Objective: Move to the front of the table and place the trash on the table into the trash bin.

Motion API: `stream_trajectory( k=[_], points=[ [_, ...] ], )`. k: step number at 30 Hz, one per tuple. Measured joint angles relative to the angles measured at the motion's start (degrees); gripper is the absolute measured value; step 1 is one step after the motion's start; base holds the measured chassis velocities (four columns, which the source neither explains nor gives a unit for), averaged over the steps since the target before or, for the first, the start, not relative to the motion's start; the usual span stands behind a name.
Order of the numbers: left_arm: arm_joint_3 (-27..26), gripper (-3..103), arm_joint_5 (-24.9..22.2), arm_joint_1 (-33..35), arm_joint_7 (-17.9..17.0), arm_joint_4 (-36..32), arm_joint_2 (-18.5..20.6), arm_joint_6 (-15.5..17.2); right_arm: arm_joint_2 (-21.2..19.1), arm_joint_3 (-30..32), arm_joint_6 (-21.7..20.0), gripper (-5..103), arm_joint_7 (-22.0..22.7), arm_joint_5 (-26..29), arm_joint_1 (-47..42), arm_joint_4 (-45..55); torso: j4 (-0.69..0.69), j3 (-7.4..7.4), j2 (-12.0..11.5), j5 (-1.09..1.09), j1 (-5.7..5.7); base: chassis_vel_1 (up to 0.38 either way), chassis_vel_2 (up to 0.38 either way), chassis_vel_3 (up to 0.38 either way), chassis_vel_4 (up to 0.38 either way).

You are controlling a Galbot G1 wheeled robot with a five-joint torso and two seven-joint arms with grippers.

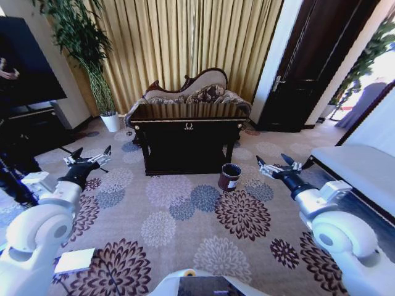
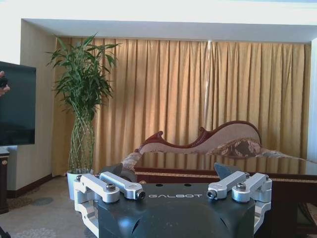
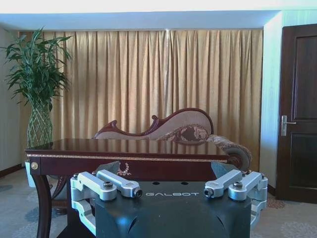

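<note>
Table (image 1: 188, 112): long axis runs left to right, drawer faces robot
Trash bin (image 1: 229, 176): upright, white label
Left gripper (image 1: 91, 156): spread wide, empty
Right gripper (image 1: 276, 164): spread wide, empty
Writing: GALBOT

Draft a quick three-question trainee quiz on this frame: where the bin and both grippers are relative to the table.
1. True or false: the bin stands on the carpet by the front right corner of the table.
2. The left gripper is: A) over the tabletop, B) held in the air short of the table, C) inside the bin.
3. Fill in: both the left gripper and the right gripper have their fingers ____.

Key: 1 true; 2 B; 3 open.
</note>
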Motion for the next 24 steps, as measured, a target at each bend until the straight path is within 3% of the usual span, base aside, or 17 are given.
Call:
stream_trajectory(
  k=[24],
  points=[
    [-0.49, 100, 0.52, 0.08, -2.16, -0.34, -0.46, 2.13, 0.08, 0.99, -0.43, 100, 1.42, 0.1, -0.12, -0.25, 0.0, 0.0, 0.0, 0.0, 0.0, 0.0, 0.0, 0.0, 0.0]
  ],
)
